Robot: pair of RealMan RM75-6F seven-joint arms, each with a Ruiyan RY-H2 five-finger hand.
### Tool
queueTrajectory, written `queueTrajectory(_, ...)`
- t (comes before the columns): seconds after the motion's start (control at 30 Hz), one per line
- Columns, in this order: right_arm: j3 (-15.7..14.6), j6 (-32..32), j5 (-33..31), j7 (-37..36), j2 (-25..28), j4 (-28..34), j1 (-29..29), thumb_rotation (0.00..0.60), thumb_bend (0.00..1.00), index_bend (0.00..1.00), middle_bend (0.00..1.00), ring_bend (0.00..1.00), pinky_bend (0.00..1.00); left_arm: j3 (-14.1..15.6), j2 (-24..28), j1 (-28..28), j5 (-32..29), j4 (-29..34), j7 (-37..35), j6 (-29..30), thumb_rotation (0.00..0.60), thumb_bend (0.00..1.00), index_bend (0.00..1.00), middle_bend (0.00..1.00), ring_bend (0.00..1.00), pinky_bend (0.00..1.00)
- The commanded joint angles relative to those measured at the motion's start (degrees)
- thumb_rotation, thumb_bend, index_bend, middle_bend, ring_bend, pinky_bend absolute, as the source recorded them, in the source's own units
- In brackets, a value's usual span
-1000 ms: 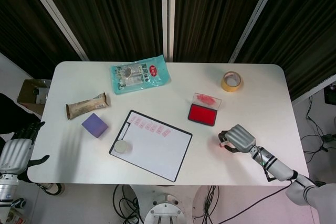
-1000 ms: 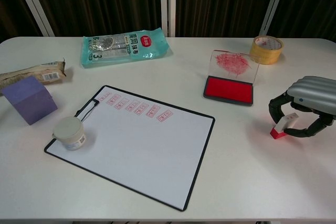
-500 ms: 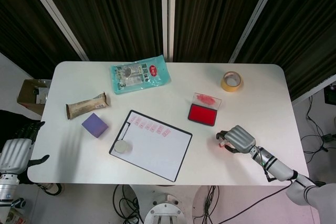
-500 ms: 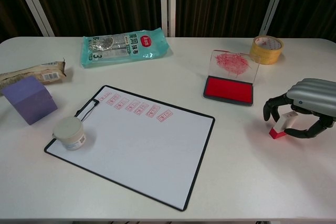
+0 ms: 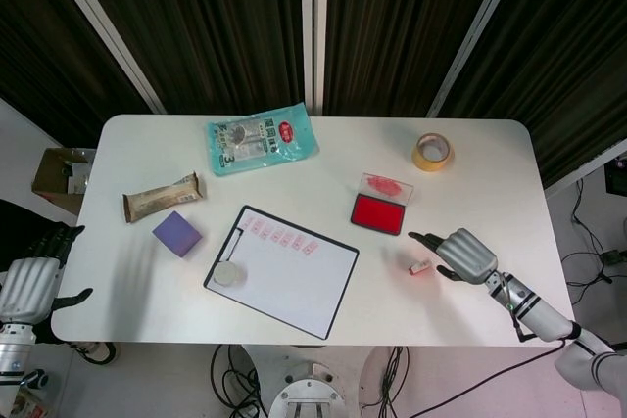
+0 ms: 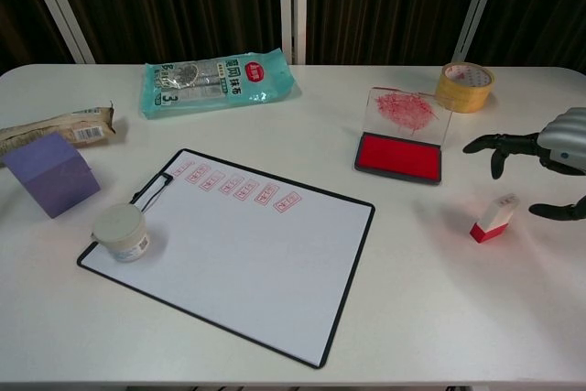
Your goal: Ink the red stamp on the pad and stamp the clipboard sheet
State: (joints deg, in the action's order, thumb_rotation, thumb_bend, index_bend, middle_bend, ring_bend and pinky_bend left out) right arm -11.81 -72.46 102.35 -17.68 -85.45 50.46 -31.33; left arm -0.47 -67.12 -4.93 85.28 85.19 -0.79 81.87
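One red stamp (image 6: 493, 218) standing upright on desk (image 6: 439, 318), right of ink pad (image 6: 399, 157), just beside right robot hand (image 6: 549, 160), fingers spread, holding nothing. Regrasp by white handle, keep red face down, then press into pad before moving to clipboard sheet (image 6: 238, 254).

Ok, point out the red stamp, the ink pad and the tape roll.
red stamp (image 6: 492, 220), chest view, middle of its body.
ink pad (image 6: 398, 156), chest view, its red inked surface.
tape roll (image 6: 463, 88), chest view, its yellow outer wall.
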Motion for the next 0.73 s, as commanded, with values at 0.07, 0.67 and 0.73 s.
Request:
queueTrajectory(0.07, 0.41, -2.39, -1.98, 5.65, 7.13, 6.56, 3.03, 0.6, 0.15, 0.04, 0.24, 0.65, 0.87, -0.01, 0.08, -0.07, 0.12, 0.29, 0.23, 0.03, 0.6, 0.0, 0.12, 0.13, 0.12, 0.25)
queueTrajectory(0.67, 8.66, -17.46, -21.32, 17.2, 19.73, 32.24, 22.08, 0.6, 0.06, 0.0, 0.0, 0.0, 0.0, -0.57, 1.18, -0.08, 1.36, 2.27, 1.34, 2.1, 0.6, 0.0, 0.12, 0.14, 0.12, 0.24)
queueTrajectory(0.73, 9.05, -17.32, -21.26, 17.57, 19.82, 32.72, 22.5, 0.6, 0.07, 0.0, 0.0, 0.0, 0.0, -0.69, 1.23, -0.09, 1.57, 2.24, 1.25, 2.46, 0.6, 0.0, 0.12, 0.13, 0.12, 0.24)
